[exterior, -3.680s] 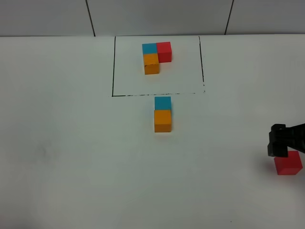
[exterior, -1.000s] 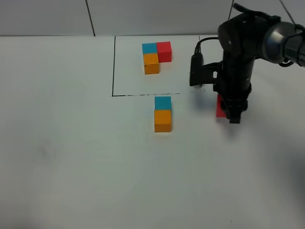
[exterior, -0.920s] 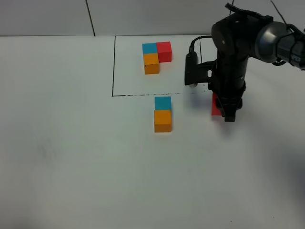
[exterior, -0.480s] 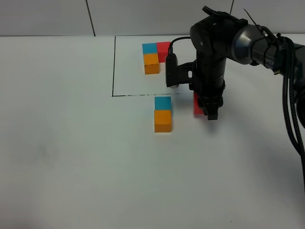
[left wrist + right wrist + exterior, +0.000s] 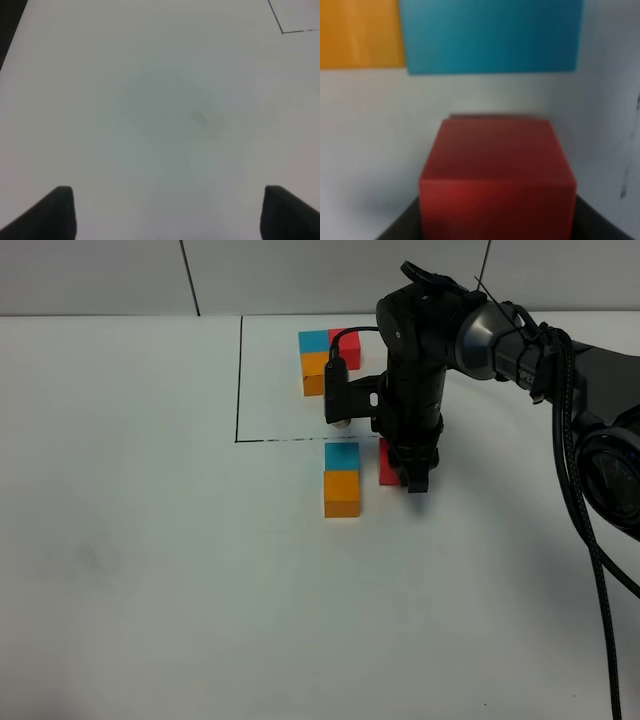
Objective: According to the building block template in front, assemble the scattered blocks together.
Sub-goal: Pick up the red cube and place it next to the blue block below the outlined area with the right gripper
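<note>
The right gripper [image 5: 409, 477] pinches the red cube [image 5: 497, 175] between its jaws, just right of the joined teal cube [image 5: 342, 456] and orange cube [image 5: 341, 492] (a narrow gap remains), while the left gripper [image 5: 165, 210] hangs spread over bare table [image 5: 150, 100].

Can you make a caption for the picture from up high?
Right gripper carries the red cube toward the blue cube.

template [image 5: 328, 358] behind joined pair [image 5: 342, 481], third block [image 5: 387, 463] just right
</note>
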`<state>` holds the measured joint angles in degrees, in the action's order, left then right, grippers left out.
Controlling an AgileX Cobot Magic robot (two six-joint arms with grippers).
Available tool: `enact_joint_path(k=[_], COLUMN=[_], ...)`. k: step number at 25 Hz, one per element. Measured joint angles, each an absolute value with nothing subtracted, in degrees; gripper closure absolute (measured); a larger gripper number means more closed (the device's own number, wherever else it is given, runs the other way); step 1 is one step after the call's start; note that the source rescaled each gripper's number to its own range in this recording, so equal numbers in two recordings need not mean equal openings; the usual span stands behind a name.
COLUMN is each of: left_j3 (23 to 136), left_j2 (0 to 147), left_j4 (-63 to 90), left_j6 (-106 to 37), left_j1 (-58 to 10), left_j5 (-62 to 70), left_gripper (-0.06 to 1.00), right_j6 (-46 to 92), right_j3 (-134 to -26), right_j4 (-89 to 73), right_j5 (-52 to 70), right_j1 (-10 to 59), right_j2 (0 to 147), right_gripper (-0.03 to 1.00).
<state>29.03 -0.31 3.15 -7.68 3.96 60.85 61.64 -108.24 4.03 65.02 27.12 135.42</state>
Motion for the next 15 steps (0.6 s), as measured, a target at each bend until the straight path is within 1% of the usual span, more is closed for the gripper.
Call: enact_joint_path(k=[15], left_j3=[29.03], left_j2=[-0.31], left_j4=[3.15], left_j6=[-7.68], left_j1=[3.96], left_j5=[60.85], left_gripper=[0.19], right_j6=[62.64], right_j3=[-108.64], right_j4=[2.86], right_j5=[64.45], right_j1=[27.43], right_j2=[136.70], right_gripper=[0.96])
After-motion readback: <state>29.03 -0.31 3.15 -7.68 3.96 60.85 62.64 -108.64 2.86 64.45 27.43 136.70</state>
